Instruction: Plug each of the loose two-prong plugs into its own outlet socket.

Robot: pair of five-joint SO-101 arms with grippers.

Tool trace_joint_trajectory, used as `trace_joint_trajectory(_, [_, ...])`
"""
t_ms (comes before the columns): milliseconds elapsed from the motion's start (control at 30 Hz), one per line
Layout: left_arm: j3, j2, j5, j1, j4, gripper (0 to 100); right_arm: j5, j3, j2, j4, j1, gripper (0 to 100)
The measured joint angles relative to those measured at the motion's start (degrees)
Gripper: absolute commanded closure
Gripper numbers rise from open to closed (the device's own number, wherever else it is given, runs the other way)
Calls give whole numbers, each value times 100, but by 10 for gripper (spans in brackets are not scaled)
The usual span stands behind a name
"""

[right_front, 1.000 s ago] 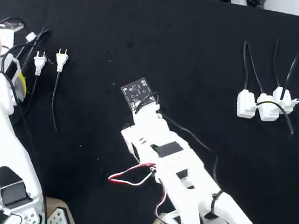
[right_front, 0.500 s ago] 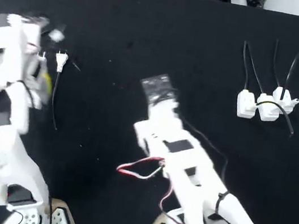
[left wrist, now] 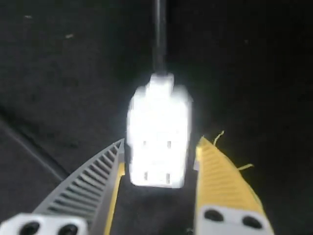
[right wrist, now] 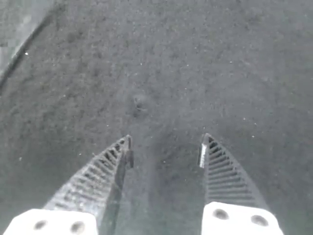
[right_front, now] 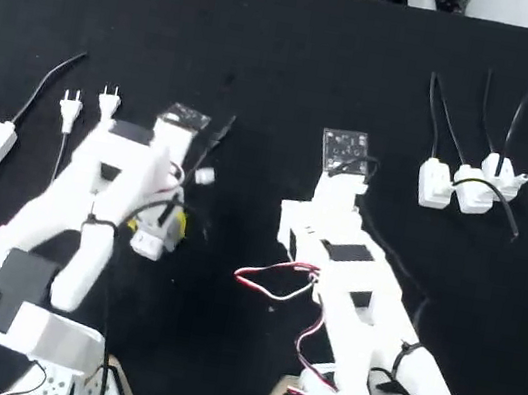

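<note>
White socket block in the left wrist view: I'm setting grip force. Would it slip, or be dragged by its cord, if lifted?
Probably light: the socket block looks like a small plastic shell. Its smooth-looking sides could slip under a weak squeeze. The black cord leaving one end runs straight, so it may be stiff enough to tug and twist the block.
</note>
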State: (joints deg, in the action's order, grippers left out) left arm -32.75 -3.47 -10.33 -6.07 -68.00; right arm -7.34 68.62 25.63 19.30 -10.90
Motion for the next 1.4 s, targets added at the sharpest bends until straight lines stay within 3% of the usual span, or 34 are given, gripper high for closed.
trace_joint_trajectory(100, [-62, -26, 0, -18, 53, 795, 0, 0, 0, 0, 0, 790])
trace_joint_trajectory(333, [1108, -176, -70, 642, -1125, 795, 0, 0, 0, 0, 0, 790])
trace_joint_trajectory(500, [1389, -53, -712, 1556, -888, 798, 0, 0, 0, 0, 0, 790])
trace_joint_trajectory(667, [747, 475, -1064, 1741, -536, 798, -26, 0, 53, 0, 44, 790])
trace_joint_trajectory(1000, [440, 132, -686, 396, -826, 798, -35, 0, 343, 0, 176, 790])
trace_joint_trajectory(1167, [-264, 53, -607, -563, -431, 798, -35, 0, 343, 0, 176, 790])
trace_joint_trajectory(1400, [-519, 26, -589, -466, -229, 798, -35, 0, 343, 0, 176, 790])
